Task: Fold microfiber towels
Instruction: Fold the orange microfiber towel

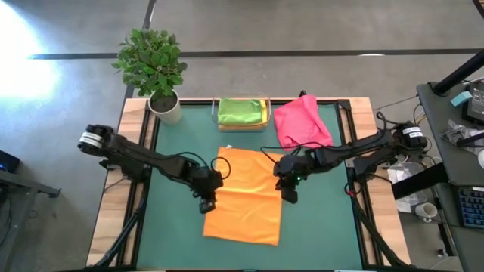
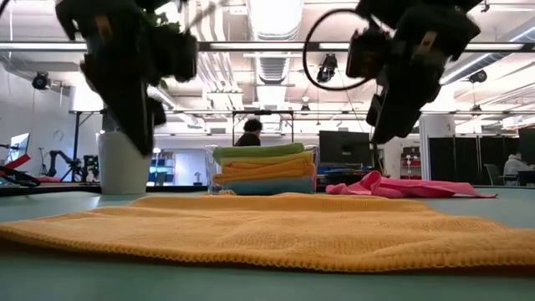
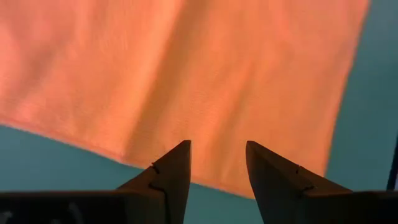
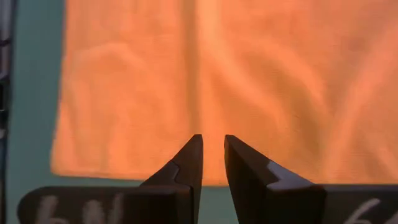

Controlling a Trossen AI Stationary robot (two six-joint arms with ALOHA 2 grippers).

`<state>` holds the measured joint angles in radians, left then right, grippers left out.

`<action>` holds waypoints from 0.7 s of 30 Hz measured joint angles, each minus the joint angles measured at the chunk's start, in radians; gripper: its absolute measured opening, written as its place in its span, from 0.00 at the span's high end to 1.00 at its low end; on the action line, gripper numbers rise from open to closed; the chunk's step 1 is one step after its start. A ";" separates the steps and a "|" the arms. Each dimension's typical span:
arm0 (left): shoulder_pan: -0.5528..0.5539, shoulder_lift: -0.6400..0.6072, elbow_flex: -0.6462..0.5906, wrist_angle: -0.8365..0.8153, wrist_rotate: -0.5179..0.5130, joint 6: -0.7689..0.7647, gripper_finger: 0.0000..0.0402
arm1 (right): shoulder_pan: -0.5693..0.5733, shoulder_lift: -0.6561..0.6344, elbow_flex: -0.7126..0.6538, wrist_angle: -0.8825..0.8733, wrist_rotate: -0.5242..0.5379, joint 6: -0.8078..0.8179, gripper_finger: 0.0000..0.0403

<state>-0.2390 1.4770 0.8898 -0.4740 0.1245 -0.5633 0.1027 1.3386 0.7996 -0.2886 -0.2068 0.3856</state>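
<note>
High view: the orange towel [image 1: 246,198] lies flat mid-surface; my left gripper [image 1: 206,202] hangs spread at one edge, my right gripper [image 1: 290,195] slightly parted opposite, both empty. Uneven pinches could skew the fold.

The high camera is looking straight down on the whole table [image 1: 136,227], taking in the orange towel [image 1: 246,198]. The low camera is sitting at tabletop level, facing across that towel [image 2: 267,230] toward the room. Both wrist cameras are hovering close above the towel [image 3: 186,74] [image 4: 249,81] (shared by all four views).
</note>
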 joint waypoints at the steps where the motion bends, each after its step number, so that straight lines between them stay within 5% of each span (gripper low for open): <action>1: -0.012 -0.023 0.001 0.002 -0.022 0.003 0.66 | 0.015 -0.001 0.001 0.004 -0.001 0.000 0.85; 7: -0.126 -0.128 0.009 -0.075 -0.170 0.102 0.66 | 0.119 -0.001 0.046 0.011 0.018 0.008 0.85; 21: -0.339 -0.129 0.149 -0.224 -0.385 0.180 0.66 | 0.344 0.001 0.226 -0.002 0.403 0.100 0.85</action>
<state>-0.5778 1.3479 1.0390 -0.6979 -0.2607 -0.3828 0.4470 1.3396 1.0261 -0.2906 0.1964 0.4860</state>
